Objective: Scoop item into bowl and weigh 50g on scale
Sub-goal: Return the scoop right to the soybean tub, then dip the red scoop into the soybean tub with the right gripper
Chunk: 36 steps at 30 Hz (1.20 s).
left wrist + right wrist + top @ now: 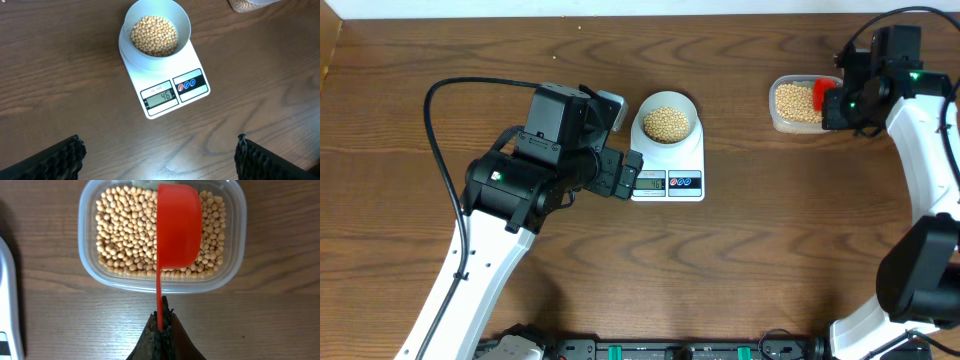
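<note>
The pale bowl (183,22) stands on the white scale (136,75) with a heap of tan beans (154,36) in it. The scale's display (161,97) is lit with a reading in the forties. My left gripper (160,152) hovers open just in front of the scale, nothing between its fingers. In the overhead view it (625,176) is at the scale's (665,158) left front corner. My right gripper (162,316) is shut on the thin handle of a red scoop (179,225), held over the clear tub (87,255) of beans (125,235).
The tub (778,108) sits at the back right of the wooden table, well right of the scale. The left arm's black cable (445,150) loops over the table's left side. The scale's white edge (7,305) shows left of the tub in the right wrist view.
</note>
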{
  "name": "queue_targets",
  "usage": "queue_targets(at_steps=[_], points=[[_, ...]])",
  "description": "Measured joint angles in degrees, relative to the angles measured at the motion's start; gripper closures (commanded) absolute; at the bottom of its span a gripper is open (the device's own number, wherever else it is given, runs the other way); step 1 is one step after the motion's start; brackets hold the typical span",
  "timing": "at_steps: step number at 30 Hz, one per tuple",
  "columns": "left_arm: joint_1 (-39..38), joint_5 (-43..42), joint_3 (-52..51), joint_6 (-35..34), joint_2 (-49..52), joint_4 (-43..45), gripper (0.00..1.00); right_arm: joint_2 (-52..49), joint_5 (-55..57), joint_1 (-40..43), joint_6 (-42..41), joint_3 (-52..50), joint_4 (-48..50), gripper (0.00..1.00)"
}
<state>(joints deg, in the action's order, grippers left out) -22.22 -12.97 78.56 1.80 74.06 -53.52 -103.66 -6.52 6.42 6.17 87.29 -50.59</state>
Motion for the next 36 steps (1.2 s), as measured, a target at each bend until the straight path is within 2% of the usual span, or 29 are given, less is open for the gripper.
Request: queue_targets(at_steps=[14,27,36], points=[[0.0,0.0,0.0,0.0,0.0,0.0,0.02,-4.0,-1.6,0.0,0.9,0.0,0.5,0.99],[0.0,0.0,0.0,0.0,0.0,0.0,0.02,-5.7,-8.8,0.2,-3.1,0.0,1.6,0.99],[0.0,0.0,0.0,0.0,0.0,0.0,0.02,-5.7,-16.2,6.0,-4.1,0.7,1.6,0.99]])
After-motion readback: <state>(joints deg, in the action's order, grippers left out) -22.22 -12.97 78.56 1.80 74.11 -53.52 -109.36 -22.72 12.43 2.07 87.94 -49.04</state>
